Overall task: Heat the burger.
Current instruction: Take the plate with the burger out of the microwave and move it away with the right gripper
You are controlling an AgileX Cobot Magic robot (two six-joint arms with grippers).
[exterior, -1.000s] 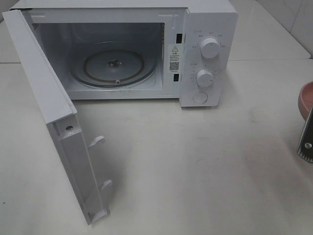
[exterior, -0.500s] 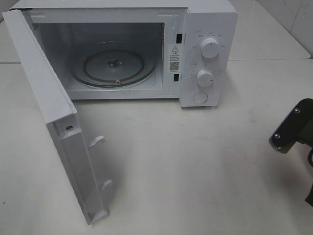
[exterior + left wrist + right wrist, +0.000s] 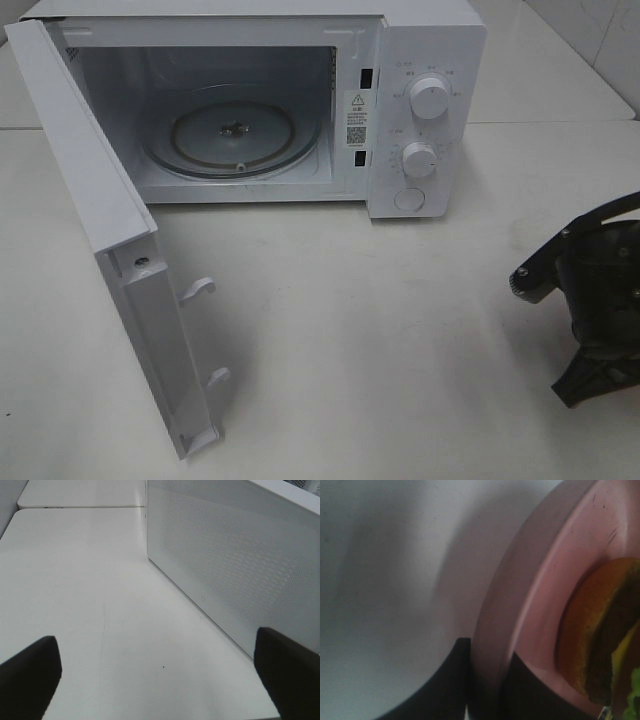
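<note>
The burger (image 3: 600,645) sat on a pink plate (image 3: 540,595), off to the right of the open microwave (image 3: 240,110) and hidden in the high view by the right arm. The right gripper (image 3: 485,680) was pinched on the plate's rim, one finger on each face. A tall, soft stack like this would likely topple or squash if gripped, so the stiff rim seemed the safer hold. The left gripper (image 3: 155,672) hung spread wide, empty, beside the microwave door (image 3: 235,555).

The microwave (image 3: 260,100) stands at the back of the table (image 3: 400,350), its door (image 3: 110,240) swung out toward the front left. The turntable (image 3: 235,135) lies inside. At the right edge, the burger (image 3: 600,640) sits on a plate (image 3: 540,595), whose rim lies between the right hand's (image 3: 485,680) fingers.
</note>
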